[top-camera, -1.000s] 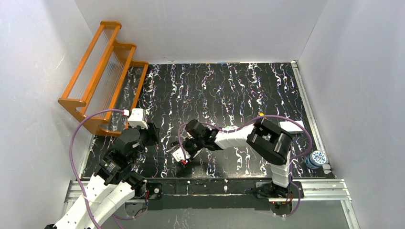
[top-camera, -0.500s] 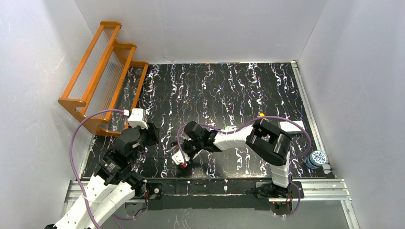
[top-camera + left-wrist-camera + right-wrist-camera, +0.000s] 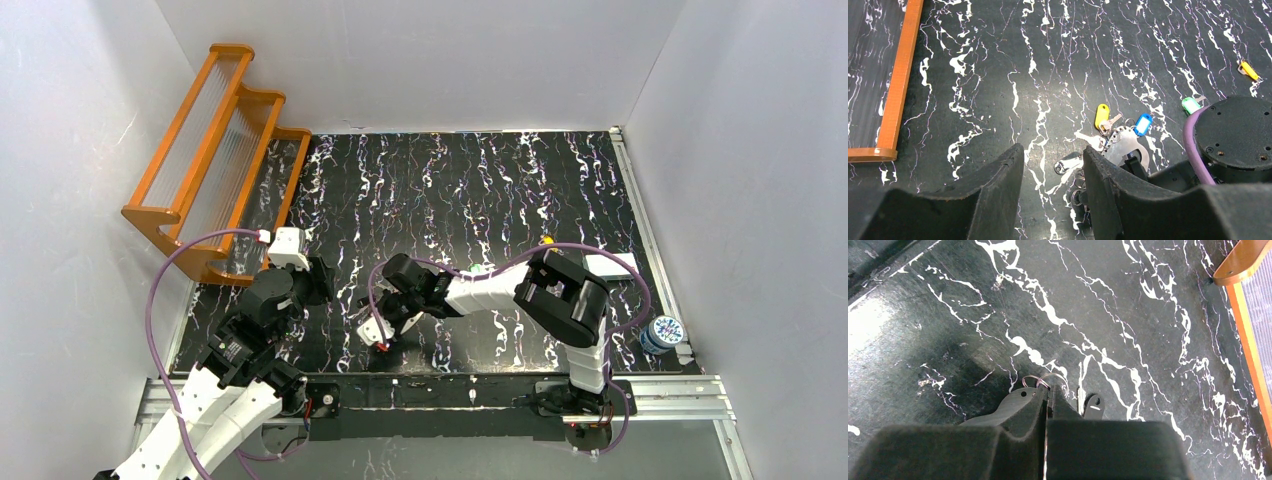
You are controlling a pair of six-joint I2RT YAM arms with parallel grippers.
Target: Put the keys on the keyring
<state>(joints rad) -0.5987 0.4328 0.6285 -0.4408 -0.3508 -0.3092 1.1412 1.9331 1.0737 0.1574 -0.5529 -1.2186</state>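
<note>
The silver keyring (image 3: 1126, 143) lies on the black marbled table, with a yellow-headed key (image 3: 1102, 114) and a blue-headed key (image 3: 1143, 123) at its far edge. A green key (image 3: 1190, 105) and a yellow-orange key (image 3: 1248, 70) lie apart, farther right. A bare silver key (image 3: 1068, 164) lies by the fob. My right gripper (image 3: 1049, 392) is shut on the keyring's thin wire rings beside its flat plate. My left gripper (image 3: 1053, 150) is open and empty, just left of the keyring. In the top view the right gripper (image 3: 392, 312) sits low, with the left gripper (image 3: 318, 282) beside it.
An orange wooden rack (image 3: 215, 150) stands at the back left. A white flat object (image 3: 610, 265) and a blue-patterned roll (image 3: 664, 332) sit at the right edge. The green key (image 3: 477, 268) and the yellow-orange key (image 3: 547, 240) lie behind the right forearm.
My right gripper has shifted slightly to the left and has just shut on the keyring. The left arm has not moved.
</note>
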